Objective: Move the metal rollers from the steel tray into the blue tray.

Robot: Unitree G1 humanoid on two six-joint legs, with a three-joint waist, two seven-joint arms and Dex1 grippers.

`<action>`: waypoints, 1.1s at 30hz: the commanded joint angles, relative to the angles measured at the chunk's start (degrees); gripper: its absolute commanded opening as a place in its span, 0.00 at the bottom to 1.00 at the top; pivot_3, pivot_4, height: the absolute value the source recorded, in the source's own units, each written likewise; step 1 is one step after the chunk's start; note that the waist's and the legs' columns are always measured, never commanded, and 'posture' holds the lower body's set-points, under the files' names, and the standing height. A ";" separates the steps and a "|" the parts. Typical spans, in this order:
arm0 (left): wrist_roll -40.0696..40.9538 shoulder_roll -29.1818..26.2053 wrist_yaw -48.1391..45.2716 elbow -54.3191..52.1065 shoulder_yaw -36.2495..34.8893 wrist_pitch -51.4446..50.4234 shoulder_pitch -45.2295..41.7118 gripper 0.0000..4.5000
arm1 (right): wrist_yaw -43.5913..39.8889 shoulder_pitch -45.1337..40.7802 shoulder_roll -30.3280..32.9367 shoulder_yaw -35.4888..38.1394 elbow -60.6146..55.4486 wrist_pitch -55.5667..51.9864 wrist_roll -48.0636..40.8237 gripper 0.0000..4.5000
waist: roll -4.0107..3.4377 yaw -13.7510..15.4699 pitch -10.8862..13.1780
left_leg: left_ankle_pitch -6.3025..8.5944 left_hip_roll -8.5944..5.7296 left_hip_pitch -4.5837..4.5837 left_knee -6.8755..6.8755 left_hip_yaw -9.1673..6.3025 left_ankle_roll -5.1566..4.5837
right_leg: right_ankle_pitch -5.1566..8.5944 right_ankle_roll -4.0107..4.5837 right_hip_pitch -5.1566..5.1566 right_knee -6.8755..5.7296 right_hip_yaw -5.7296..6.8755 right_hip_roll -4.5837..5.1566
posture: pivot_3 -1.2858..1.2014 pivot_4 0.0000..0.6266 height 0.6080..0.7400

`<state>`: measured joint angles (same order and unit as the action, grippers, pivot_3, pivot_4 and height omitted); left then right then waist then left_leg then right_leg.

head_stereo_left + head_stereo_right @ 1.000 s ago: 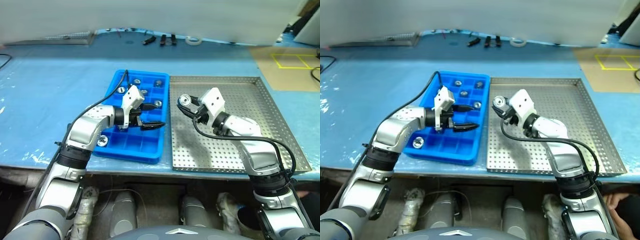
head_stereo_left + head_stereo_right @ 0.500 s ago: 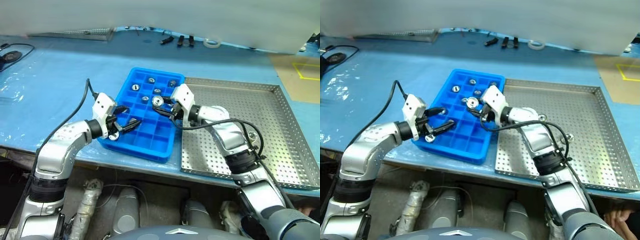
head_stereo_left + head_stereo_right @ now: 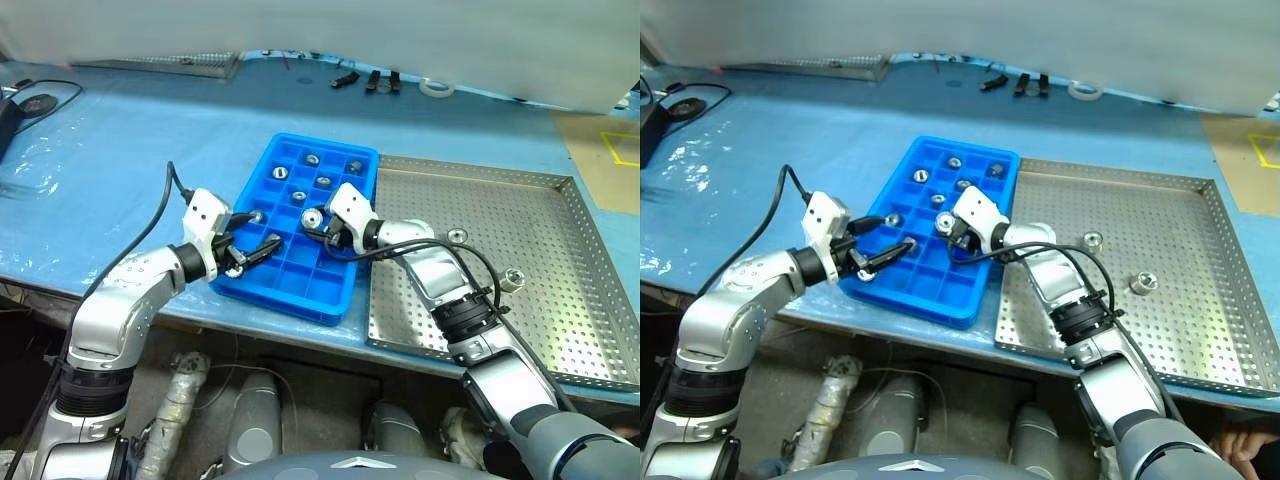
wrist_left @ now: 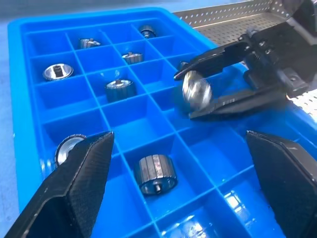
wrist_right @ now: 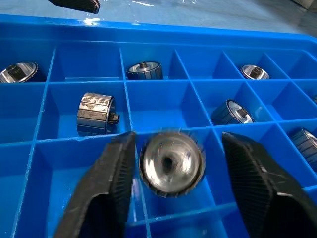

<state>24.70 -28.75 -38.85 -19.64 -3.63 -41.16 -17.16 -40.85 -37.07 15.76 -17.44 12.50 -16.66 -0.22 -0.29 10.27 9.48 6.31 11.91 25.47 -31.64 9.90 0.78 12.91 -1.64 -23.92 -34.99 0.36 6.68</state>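
Note:
The blue tray lies left of the steel tray and holds several metal rollers in its compartments. My right gripper hovers over the blue tray's middle with its fingers apart. A blurred roller sits loose between them above a compartment. My left gripper is open and empty over the tray's near left edge. Two rollers, one and another, lie on the steel tray's perforated floor.
Small dark tools and a tape roll lie at the back of the blue-covered table. A mesh tray sits at the back left, a dark cable at the far left.
My right gripper carried a roller from above the steel tray's left side to over the blue tray, then spread its fingers. My left gripper drew back toward the tray's left edge. The camera swung.

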 commanded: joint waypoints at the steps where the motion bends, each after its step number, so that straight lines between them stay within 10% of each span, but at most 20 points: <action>1: 1.04 -0.62 -1.49 0.70 0.66 0.95 -2.23 1.00 | 1.66 1.08 0.58 0.71 -2.77 -0.13 1.24 0.88 | 0.00 -0.10 0.00 | -0.02 0.00 -0.02 0.00 0.00 0.02 | 0.00 0.00 0.00 -0.02 -0.02 -0.01 | 0.62 0.24 1.00; 3: 1.05 -0.54 -2.43 2.13 1.42 1.41 -3.49 1.00 | 2.37 1.63 1.09 1.67 -4.41 -0.90 1.19 0.99 | 0.00 -0.13 0.00 | -0.13 -0.01 -0.04 0.00 0.00 0.21 | 0.00 0.00 0.00 -0.05 -0.05 -0.02 | 0.61 0.24 1.00; 33: -7.18 13.19 -23.77 41.22 15.82 21.04 -30.30 1.00 | 26.88 25.32 7.64 28.58 -34.16 -23.31 1.88 0.99 | 0.03 -9.64 -0.02 | -0.12 0.09 -0.36 -0.08 0.29 0.10 | -0.02 0.05 -0.06 -0.34 -0.65 -0.29 | 0.37 0.24 1.00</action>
<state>17.77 -15.53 -61.83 21.90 12.43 -21.38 -46.20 -15.38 -11.83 23.77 8.91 -20.46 -41.12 1.72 -0.26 0.63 9.46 6.23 12.01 25.10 -31.73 10.22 0.82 12.88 -1.58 -23.97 -35.33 -0.30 6.39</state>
